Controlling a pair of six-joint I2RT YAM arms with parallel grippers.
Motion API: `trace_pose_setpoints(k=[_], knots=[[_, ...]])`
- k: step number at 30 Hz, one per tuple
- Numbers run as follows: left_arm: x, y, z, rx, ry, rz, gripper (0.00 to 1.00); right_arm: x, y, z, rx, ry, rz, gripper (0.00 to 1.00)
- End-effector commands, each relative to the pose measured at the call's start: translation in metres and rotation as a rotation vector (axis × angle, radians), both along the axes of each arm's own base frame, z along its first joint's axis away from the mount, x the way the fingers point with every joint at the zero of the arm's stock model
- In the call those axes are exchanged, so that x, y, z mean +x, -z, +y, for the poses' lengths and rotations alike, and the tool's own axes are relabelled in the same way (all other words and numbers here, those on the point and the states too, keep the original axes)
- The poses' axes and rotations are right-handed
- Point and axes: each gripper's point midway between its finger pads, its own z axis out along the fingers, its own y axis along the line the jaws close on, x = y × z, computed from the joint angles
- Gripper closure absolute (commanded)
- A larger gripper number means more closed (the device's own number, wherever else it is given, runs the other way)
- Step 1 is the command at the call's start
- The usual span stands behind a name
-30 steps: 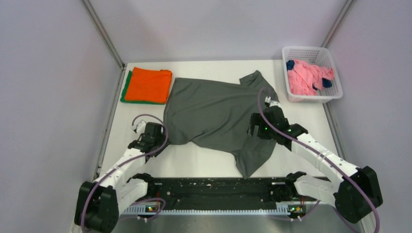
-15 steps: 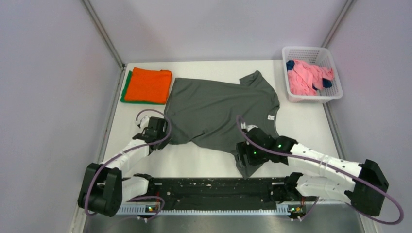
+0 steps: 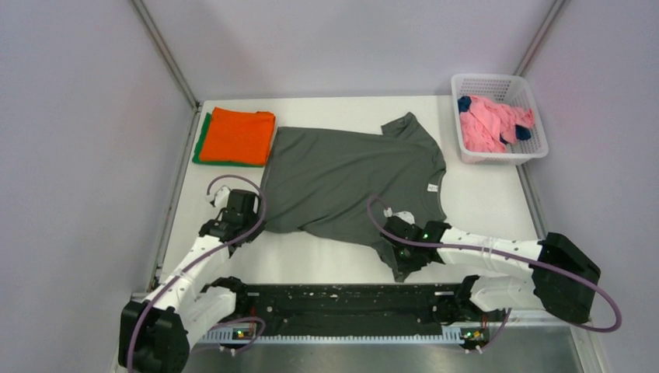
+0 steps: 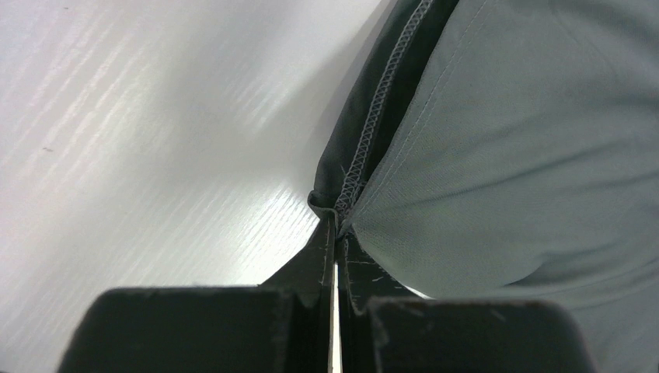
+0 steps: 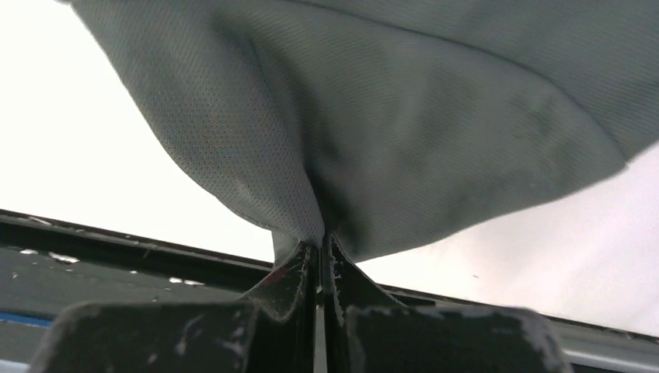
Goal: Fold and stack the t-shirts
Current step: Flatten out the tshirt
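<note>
A dark olive-grey t-shirt lies spread across the middle of the white table, collar toward the right. My left gripper is shut on its near-left hem corner; the left wrist view shows the stitched seam pinched at the fingertips. My right gripper is shut on the near sleeve, and the right wrist view shows the grey cloth lifted in a tent from the closed tips. A folded orange t-shirt rests on a folded green one at the back left.
A white lattice basket at the back right holds crumpled pink and navy cloth. Grey walls enclose the table on three sides. A black rail runs along the near edge between the arm bases.
</note>
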Motion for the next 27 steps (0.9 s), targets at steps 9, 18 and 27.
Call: trace_pose_setpoints(k=[9, 18, 27], knots=[[-0.007, -0.021, 0.029, 0.105, -0.081, 0.059, 1.0, -0.016, -0.073, -0.074, -0.13, 0.212, -0.031, 1.0], [0.015, -0.002, 0.007, 0.047, 0.033, 0.185, 0.48, -0.019, -0.052, -0.055, -0.125, 0.13, 0.056, 0.72], [-0.018, -0.021, 0.01, 0.016, 0.029, 0.132, 0.03, 0.01, -0.078, -0.042, -0.035, 0.111, -0.106, 0.02]])
